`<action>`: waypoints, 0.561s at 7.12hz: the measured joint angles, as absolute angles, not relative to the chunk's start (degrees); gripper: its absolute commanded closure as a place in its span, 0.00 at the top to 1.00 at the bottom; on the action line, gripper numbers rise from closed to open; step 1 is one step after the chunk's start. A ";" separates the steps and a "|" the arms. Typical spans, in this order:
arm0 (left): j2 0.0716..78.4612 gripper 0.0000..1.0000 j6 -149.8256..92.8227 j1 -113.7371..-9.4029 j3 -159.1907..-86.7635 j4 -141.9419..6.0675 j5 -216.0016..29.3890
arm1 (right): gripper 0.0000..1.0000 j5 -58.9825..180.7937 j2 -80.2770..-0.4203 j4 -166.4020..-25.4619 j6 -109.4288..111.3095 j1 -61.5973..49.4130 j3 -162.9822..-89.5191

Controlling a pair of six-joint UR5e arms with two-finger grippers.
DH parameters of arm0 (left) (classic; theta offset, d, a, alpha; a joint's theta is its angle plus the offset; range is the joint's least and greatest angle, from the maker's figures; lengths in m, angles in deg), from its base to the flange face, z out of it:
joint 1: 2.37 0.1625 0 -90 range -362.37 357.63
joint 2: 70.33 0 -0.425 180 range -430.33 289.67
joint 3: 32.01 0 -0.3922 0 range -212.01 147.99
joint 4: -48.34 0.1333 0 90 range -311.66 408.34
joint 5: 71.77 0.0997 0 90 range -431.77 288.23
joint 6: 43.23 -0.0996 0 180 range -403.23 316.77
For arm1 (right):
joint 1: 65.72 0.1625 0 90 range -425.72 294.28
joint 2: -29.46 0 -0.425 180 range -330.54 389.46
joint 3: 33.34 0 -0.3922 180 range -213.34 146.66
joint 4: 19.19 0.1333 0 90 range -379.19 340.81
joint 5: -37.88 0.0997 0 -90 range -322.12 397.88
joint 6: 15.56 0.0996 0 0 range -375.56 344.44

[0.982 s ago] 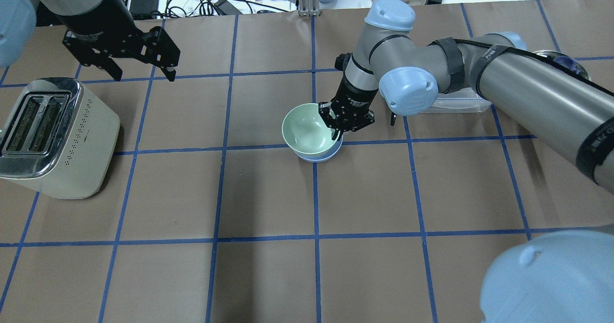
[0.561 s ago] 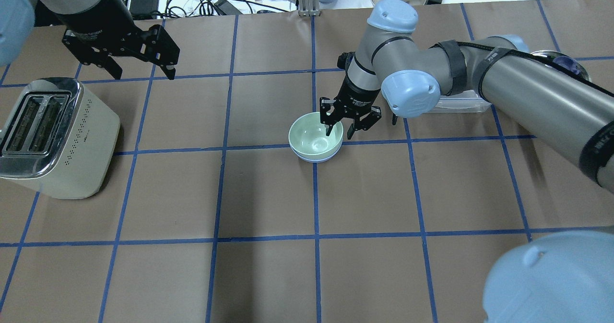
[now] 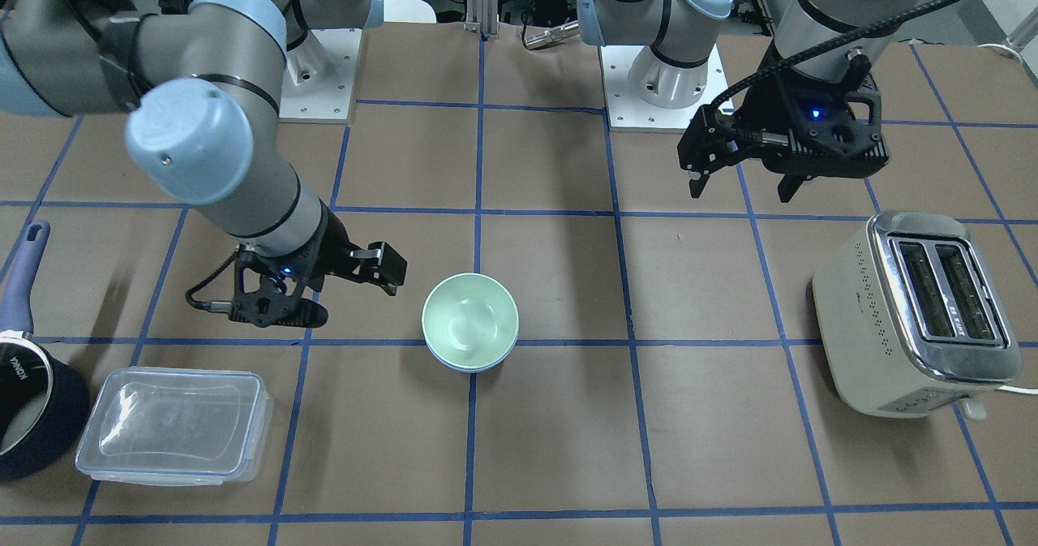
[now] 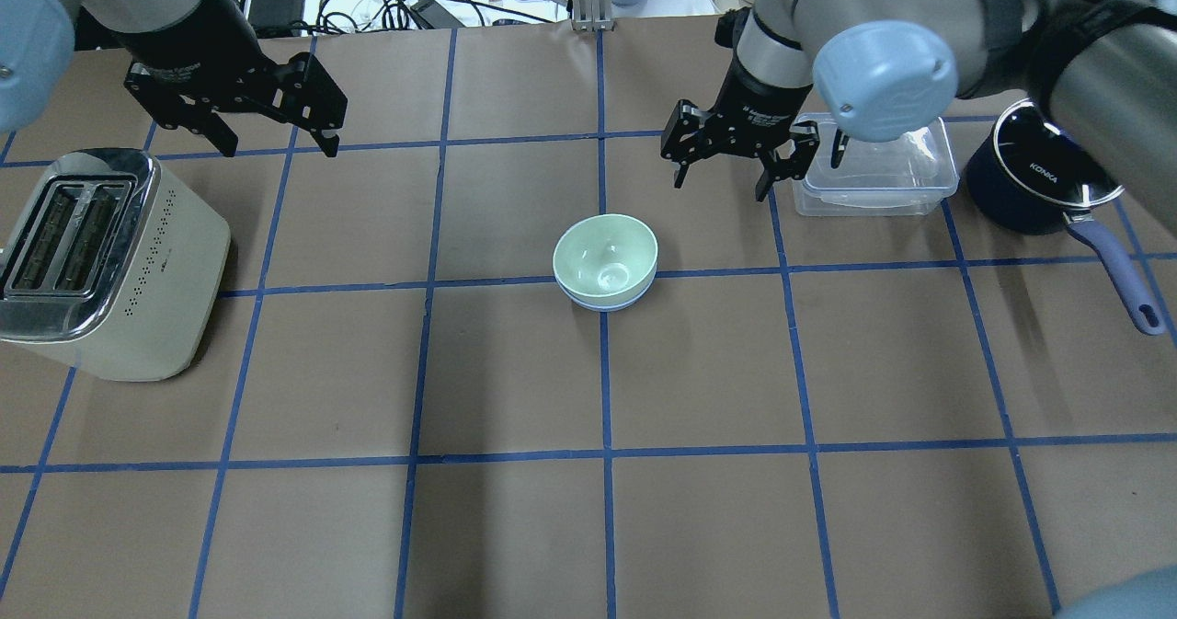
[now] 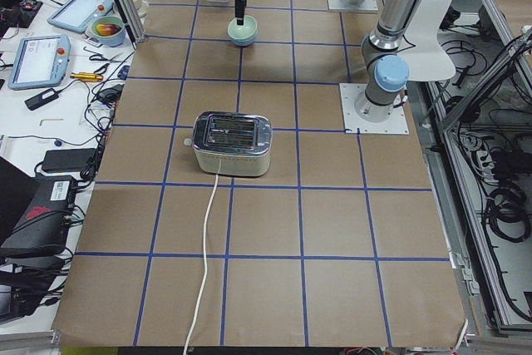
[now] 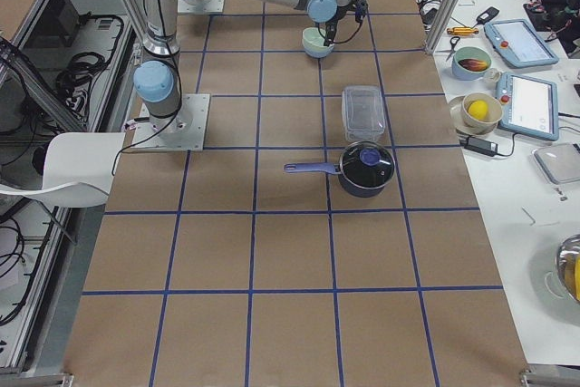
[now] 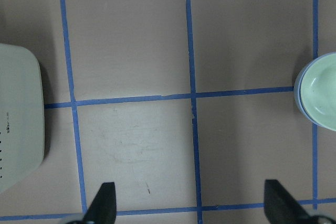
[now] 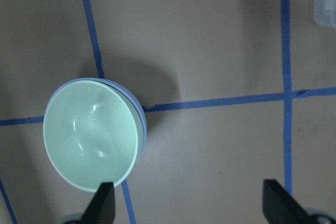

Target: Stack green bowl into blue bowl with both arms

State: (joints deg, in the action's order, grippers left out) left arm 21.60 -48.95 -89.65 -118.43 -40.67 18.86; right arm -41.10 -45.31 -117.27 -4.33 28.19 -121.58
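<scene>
The pale green bowl (image 4: 605,253) sits nested inside the light blue bowl (image 4: 602,305) near the table's middle; only the blue rim shows below it. The pair also shows in the front view (image 3: 470,319) and the right wrist view (image 8: 89,135). My right gripper (image 4: 720,183) is open and empty. It hangs above the table beyond and to the right of the bowls, apart from them. My left gripper (image 4: 276,145) is open and empty, high over the bare table between the toaster and the bowls. The left wrist view catches the bowls at its right edge (image 7: 321,98).
A cream toaster (image 4: 101,260) stands at the left. A clear lidded container (image 4: 874,173) lies just right of my right gripper. Next to it is a navy saucepan (image 4: 1034,177) whose handle points toward the near edge. Cables and fruit bowls lie beyond the far edge.
My right gripper opened and let go of the green bowl, which settled level in the blue bowl. It then rose and drew back toward the container. The left arm barely moved.
</scene>
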 measured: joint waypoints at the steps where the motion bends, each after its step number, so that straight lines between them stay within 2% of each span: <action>1: 21.60 1.00 -48.94 -89.65 -118.46 -40.65 18.85 | 1.00 -42.72 -48.77 -113.00 -5.52 26.82 -121.09; 4: 21.60 1.00 -48.95 -89.63 -118.30 -40.61 18.78 | 1.00 -48.98 -56.74 -102.13 -10.00 25.43 -120.80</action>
